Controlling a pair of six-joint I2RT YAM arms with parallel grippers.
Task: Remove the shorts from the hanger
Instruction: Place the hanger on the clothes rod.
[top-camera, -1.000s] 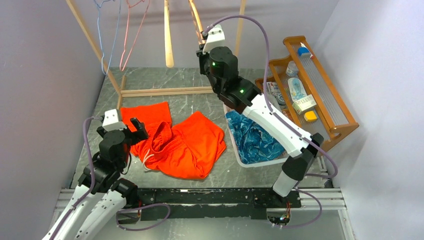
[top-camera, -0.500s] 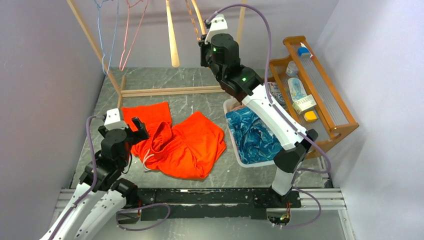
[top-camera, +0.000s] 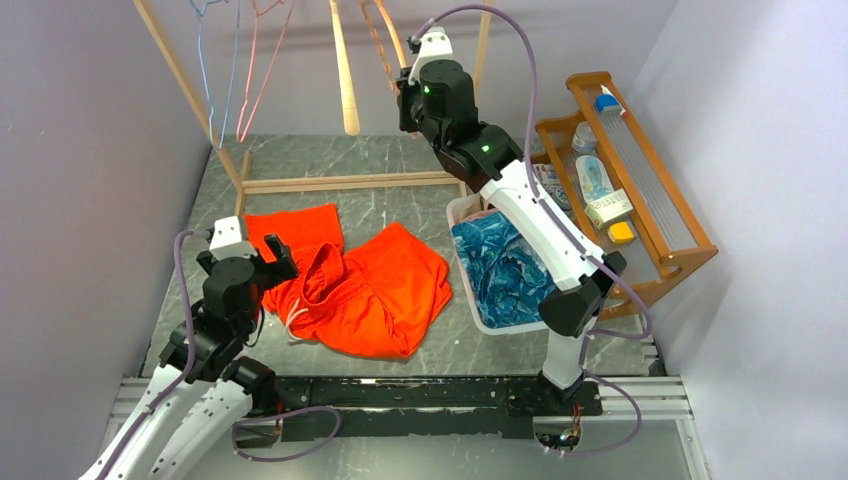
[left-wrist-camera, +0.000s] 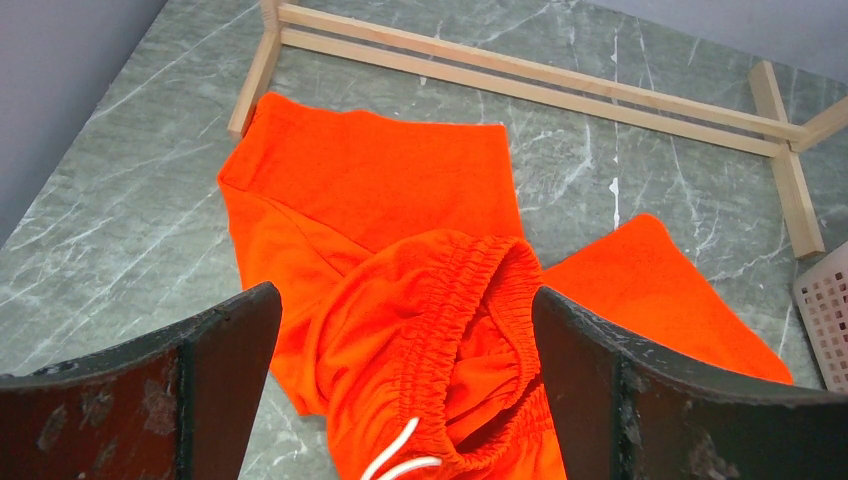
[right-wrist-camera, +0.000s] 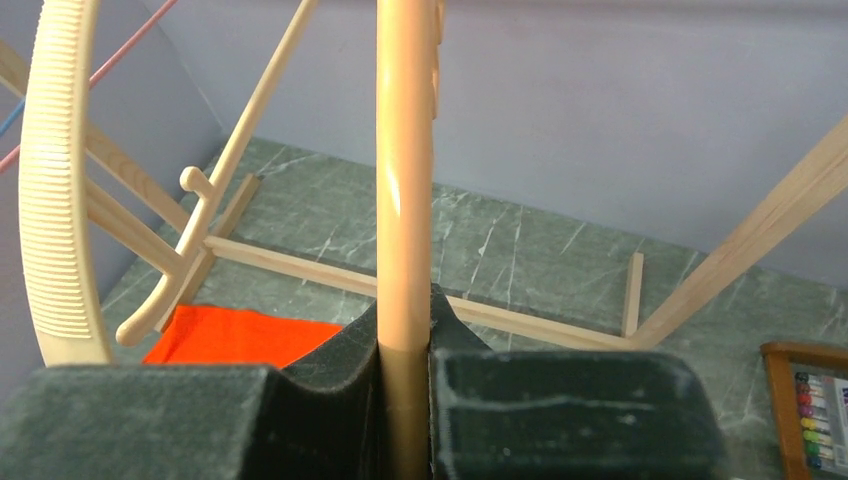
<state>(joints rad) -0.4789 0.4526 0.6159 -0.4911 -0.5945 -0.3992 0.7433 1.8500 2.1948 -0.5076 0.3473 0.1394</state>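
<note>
The bright orange shorts (top-camera: 360, 285) with a white cord lie crumpled on the table, their waistband (left-wrist-camera: 470, 330) bunched open. My left gripper (top-camera: 270, 255) hovers well above them, open, its fingers either side of the waistband (left-wrist-camera: 403, 300) without touching it. High at the back my right gripper (top-camera: 408, 85) is shut on a rod of the pale wooden hanger (right-wrist-camera: 403, 180), whose arm (top-camera: 345, 85) hangs to the left. The hanger carries no cloth that I can see. Blue patterned shorts (top-camera: 505, 270) lie in the white basket (top-camera: 480, 322).
A wooden rack's floor frame (top-camera: 330, 183) crosses the back of the table, with slanted posts. Pink and blue wire hangers (top-camera: 240, 70) hang at the back left. A wooden shelf (top-camera: 680, 235) with small items stands on the right beside the basket.
The right arm has moved the hanger a little. The left arm and the orange shorts have stayed put.
</note>
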